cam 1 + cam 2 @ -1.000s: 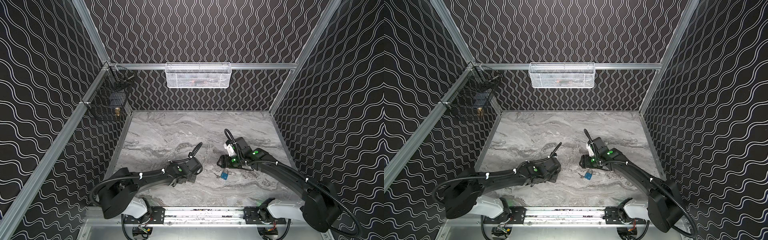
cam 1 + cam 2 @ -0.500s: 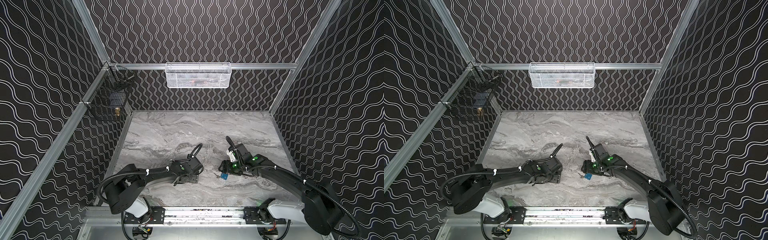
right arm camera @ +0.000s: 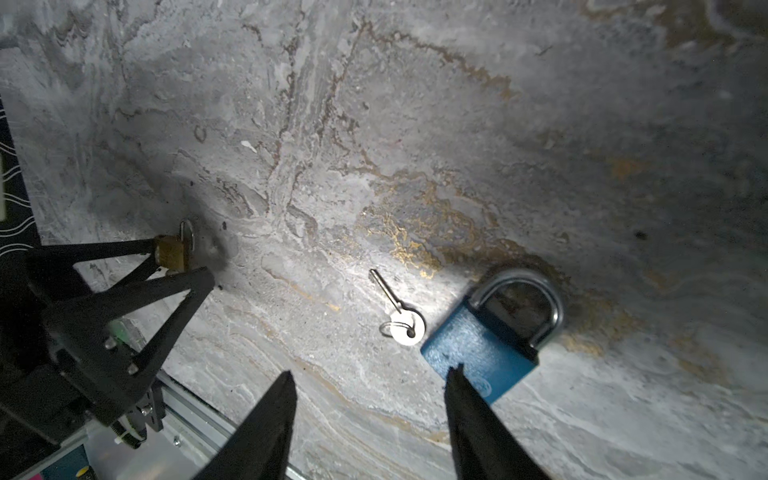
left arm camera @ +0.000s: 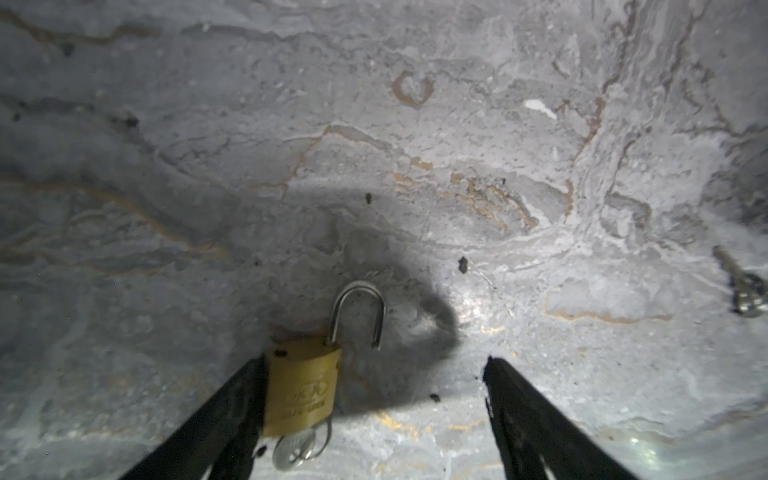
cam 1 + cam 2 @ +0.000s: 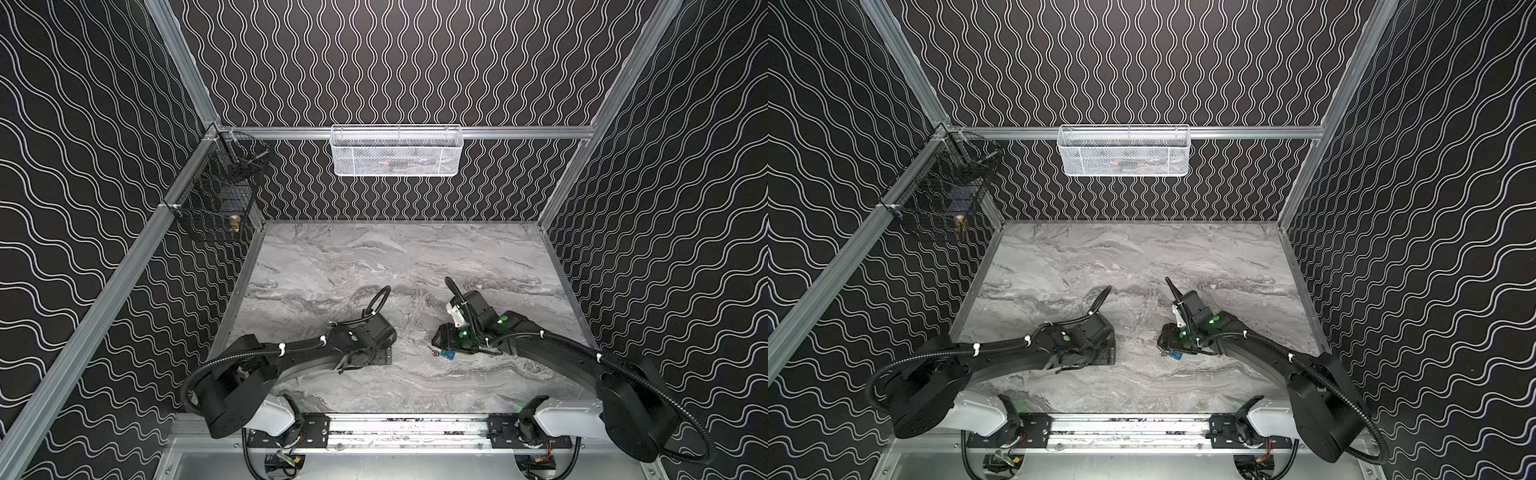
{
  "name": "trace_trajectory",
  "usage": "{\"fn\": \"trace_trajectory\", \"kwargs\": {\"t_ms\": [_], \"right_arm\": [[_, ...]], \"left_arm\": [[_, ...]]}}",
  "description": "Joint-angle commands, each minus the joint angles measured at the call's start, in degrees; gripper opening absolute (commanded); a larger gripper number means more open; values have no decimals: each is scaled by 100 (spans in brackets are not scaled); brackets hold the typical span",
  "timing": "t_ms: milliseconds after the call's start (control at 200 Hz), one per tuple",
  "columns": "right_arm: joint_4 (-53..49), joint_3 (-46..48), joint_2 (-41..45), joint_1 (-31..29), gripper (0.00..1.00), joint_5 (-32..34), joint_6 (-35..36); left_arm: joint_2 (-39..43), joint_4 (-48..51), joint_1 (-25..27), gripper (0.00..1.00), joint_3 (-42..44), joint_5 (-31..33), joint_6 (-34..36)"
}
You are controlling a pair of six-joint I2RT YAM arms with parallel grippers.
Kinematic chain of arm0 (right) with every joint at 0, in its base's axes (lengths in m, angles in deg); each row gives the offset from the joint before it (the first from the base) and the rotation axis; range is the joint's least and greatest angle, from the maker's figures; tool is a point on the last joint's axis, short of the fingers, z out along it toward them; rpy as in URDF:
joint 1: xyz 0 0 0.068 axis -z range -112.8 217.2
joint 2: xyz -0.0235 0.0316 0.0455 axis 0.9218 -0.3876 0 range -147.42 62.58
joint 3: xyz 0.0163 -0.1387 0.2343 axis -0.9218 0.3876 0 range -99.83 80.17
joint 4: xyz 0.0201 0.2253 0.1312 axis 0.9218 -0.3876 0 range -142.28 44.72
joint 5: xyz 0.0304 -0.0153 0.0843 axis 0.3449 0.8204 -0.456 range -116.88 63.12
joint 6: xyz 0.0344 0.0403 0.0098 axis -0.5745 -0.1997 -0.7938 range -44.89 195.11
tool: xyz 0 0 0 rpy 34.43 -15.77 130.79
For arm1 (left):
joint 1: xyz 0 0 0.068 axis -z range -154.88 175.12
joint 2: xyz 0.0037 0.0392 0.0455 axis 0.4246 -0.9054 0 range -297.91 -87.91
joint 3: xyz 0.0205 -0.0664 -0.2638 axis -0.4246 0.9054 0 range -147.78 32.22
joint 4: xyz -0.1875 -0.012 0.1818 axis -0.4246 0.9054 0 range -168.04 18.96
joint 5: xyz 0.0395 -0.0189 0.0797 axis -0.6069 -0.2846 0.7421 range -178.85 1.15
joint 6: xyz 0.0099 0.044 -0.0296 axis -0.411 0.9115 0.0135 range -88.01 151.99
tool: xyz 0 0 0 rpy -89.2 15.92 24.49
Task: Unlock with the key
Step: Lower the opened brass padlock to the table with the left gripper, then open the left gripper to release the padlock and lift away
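well, in both top views the two arms lie low over the marble table (image 5: pixel 374 257), wrists bent down near its front edge. in a top view the right gripper (image 5: pixel 446 347) sits right over a blue padlock (image 5: pixel 448 354), with a loose key (image 5: pixel 435 352) just beside it. the left gripper (image 5: pixel 361 359) is apart from them, and whatever it tends is hidden under the arm.

from the left wrist the reason shows. a brass padlock (image 4: pixel 301 382) lies flat with its hoop swung out of the body and a small key (image 4: pixel 295 451) seated in its bottom, so this lock looks finished to me. the left gripper (image 4: pixel 374 361) stands wide open. one finger (image 4: pixel 232 399) touches the padlock's side and the other is well clear, so nothing is pinched. the loose key (image 4: pixel 744 286) shows far off at the edge.

from the right wrist, the blue padlock (image 3: pixel 482 353) lies flat with its hoop closed, and the loose key (image 3: pixel 399 311) rests just beside the body, not in it. the right gripper (image 3: pixel 372 372) has its jaws parted with only bare table between them. one tip overlaps the blue body, though i cannot tell whether it touches. i judge it is lined up for the key, the blue lock being the one left to open. lying flat, that thin key looks fiddly to pick up.
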State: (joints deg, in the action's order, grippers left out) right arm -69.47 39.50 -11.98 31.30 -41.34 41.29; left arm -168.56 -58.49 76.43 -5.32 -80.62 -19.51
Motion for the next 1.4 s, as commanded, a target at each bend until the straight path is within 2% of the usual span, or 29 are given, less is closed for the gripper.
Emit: {"fn": "trace_trajectory", "kwargs": {"t_ms": [0,160,345,440,561,676,1046,1091,1181,1281,1391], "right_arm": [[56,-118,33,-14,59,61,138],[71,-377,-255,-20,55,-179,350],[259,-379,-390,-60,51,-321,404],[329,-333,-417,-81,48,-415,391],[366,-302,-389,-84,47,-428,402],[323,-336,-383,-84,47,-427,478],[237,-506,-374,-75,47,-428,636],[161,-605,-373,-82,48,-318,658],[21,-714,-425,-76,48,-146,720],[-23,-675,-671,-119,45,-147,857],[-14,-657,-774,-336,44,-19,951]], "left_arm": [[329,-317,-33,86,289,-408,-454],[440,-46,-279,85,528,-480,-1001],[497,-23,-372,68,724,-414,-1237],[527,69,-450,54,821,-417,-1326],[500,161,-572,52,934,-418,-1362],[334,264,-615,44,953,-394,-1327],[-211,1462,-622,45,386,354,-1152],[-74,1452,-622,48,319,298,-1105],[492,1211,-613,61,200,156,-1042],[1123,992,-605,62,72,141,-971],[1378,1177,-611,63,-122,205,-916]]}}
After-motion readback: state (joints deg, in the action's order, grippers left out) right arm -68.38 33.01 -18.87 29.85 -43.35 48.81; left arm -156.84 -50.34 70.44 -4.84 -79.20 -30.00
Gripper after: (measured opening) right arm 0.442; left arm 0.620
